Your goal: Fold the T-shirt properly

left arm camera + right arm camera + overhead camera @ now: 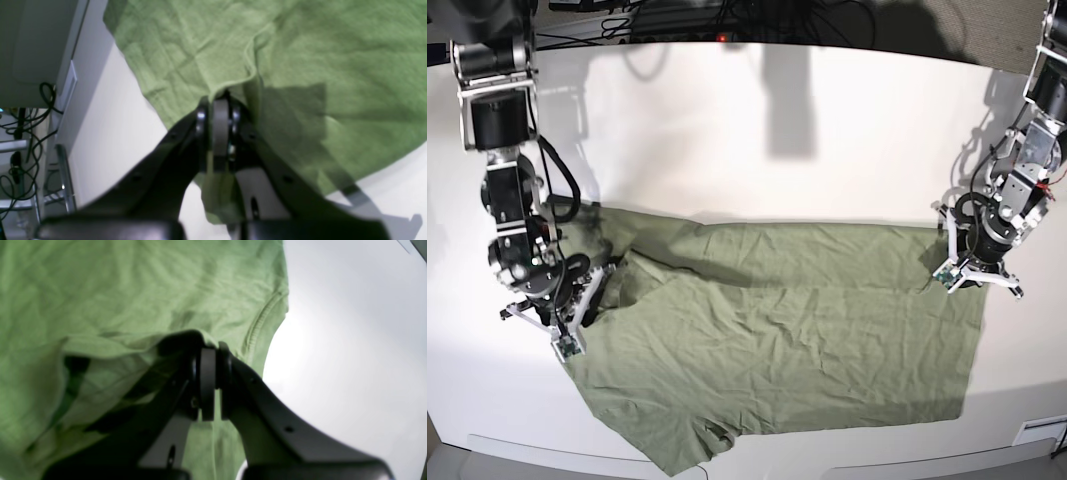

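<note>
My left hand (218, 100) is clamped on the T-shirt (777, 340), fingers pressed together with a fold of green cloth pinched between them and a strip of it hanging down behind the pads in the left wrist view. In the base view that left hand (954, 268) sits at the shirt's corner nearest the table's (757, 130) right edge, low over the surface. My right hand (208, 343) is also clamped on the T-shirt (116, 290), fingers together, fabric bunched up under and around them, ribbed hem or collar seam running just beside the grip toward the bare white table (350, 356). In the base view the right hand (567, 325) is at the shirt's opposite end, near the table's left edge, where the cloth is ruffled and lifted a bit. Shirt lies spread across the middle to front of the table, wrinkled, long axis running left to right, back edge roughly straight between the two hands, a flap drooping toward the front edge near the front-left. Left wrist view also shows cables (23, 133) and a grey frame beyond the table edge, blurred. Both arms stand at the table's sides, well apart.
</note>
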Controlling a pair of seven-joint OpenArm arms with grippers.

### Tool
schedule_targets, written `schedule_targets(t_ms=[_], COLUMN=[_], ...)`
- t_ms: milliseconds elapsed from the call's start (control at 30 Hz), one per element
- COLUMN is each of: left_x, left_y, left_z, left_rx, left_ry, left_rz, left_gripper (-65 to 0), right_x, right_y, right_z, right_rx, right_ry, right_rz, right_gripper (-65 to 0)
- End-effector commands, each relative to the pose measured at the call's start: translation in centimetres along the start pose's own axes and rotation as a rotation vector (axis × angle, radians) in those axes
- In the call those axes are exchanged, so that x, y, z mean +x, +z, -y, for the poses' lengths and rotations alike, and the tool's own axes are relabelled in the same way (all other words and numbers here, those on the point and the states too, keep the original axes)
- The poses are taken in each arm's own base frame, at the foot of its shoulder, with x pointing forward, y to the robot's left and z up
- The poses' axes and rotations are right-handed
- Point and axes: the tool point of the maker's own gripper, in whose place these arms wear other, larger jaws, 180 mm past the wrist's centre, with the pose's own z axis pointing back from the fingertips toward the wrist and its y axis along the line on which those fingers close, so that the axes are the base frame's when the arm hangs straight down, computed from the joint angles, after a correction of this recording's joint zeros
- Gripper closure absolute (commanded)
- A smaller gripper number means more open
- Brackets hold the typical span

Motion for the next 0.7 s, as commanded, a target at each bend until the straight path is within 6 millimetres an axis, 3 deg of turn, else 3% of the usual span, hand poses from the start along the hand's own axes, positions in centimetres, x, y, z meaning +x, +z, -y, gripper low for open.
schedule_targets(t_ms=[0, 200, 367, 667], left_x=[0.9, 0.8, 0.8, 0.8], left_y=[0.1, 0.1, 0.1, 0.1], left_z=[-2.5, -2.5, -2.5, -2.5], left_rx=[0.052, 0.053, 0.053, 0.053], left_ry=[-0.032, -0.056, -0.056, -0.056], left_rz=[0.026, 0.02, 0.02, 0.019], left_gripper=[0.0, 0.0, 0.0, 0.0], right_x=[1.9, 1.7, 2.2, 2.6], right_y=[0.0, -1.4, -1.4, -1.4], right_z=[1.6, 1.1, 2.5, 2.5], right_rx=[-0.033, -0.018, -0.105, -0.098], right_ry=[-0.012, -0.061, -0.153, -0.237], right_rz=[0.043, 0.011, 0.025, 0.047], right_gripper=[0.0, 0.0, 0.0, 0.0])
